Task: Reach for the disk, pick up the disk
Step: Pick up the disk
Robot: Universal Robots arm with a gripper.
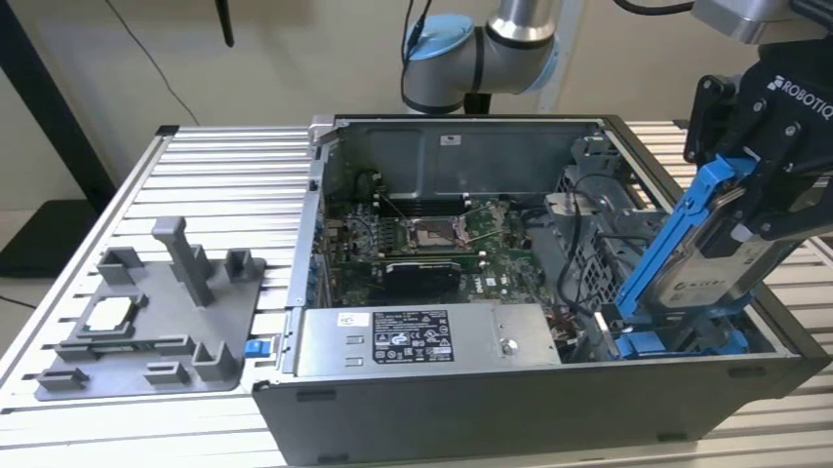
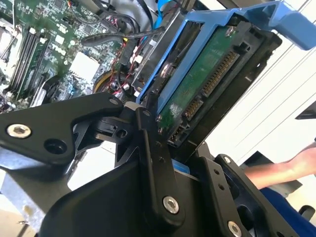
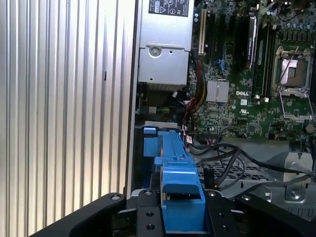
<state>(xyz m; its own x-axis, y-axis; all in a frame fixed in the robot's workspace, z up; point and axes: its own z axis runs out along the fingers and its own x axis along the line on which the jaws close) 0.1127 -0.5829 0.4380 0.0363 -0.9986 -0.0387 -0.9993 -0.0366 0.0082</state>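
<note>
The disk [image 1: 699, 261], a silver-grey drive with a white label in a bright blue frame, hangs tilted and nearly on edge. Its low end is still inside the open computer case [image 1: 521, 400] at the exterior view's right. My gripper [image 1: 752, 207] is shut on its upper part, black fingers clamping both faces. In the second wrist view the disk [image 2: 200, 91] shows its green circuit-board underside and connectors, held by the gripper [image 2: 180, 160]. The first wrist view looks along the blue frame of the disk [image 3: 176, 173], with the gripper [image 3: 180, 215] pressing either side.
Inside the case lie the motherboard [image 1: 430, 234], the power supply [image 1: 423, 339] and loose cables [image 1: 586, 244]. A grey fixture plate [image 1: 150, 327] on the slatted table holds a small square chip [image 1: 107, 314]. A person's arm [image 2: 279, 170] is beside the table.
</note>
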